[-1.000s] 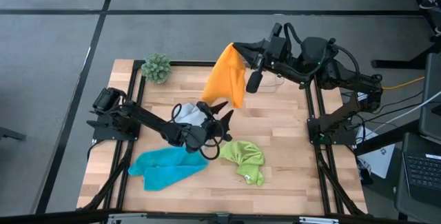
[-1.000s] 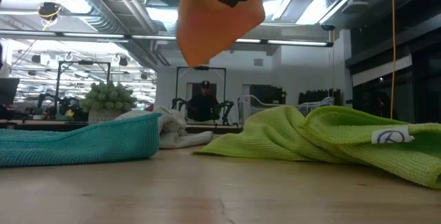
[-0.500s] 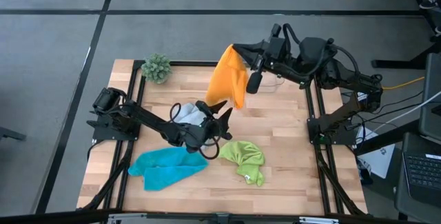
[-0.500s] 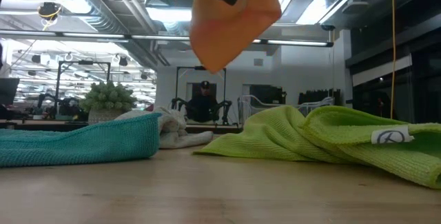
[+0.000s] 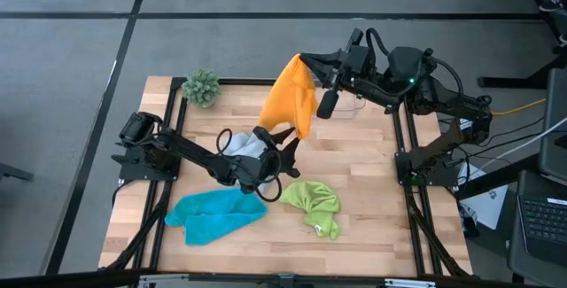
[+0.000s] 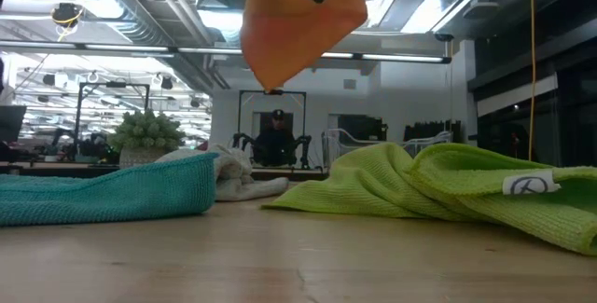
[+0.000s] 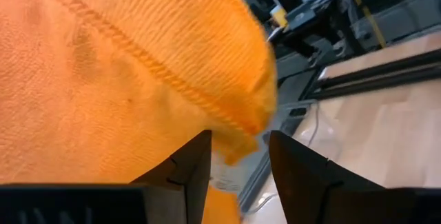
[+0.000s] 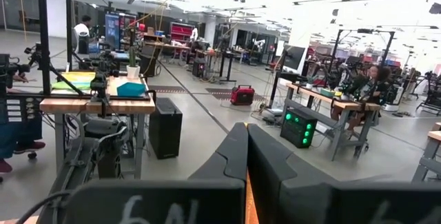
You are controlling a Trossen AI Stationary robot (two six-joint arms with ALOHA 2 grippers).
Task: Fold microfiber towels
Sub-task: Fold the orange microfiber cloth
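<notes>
The right gripper (image 5: 306,60) pinches the orange towel (image 5: 290,97) aloft at the table's far side; the left gripper (image 5: 285,140), fingers parted, straddles its lower edge.

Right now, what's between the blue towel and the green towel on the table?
In the high view, bare wood table and the left pincer arm's dark end sit between the blue towel and green towel.
</notes>
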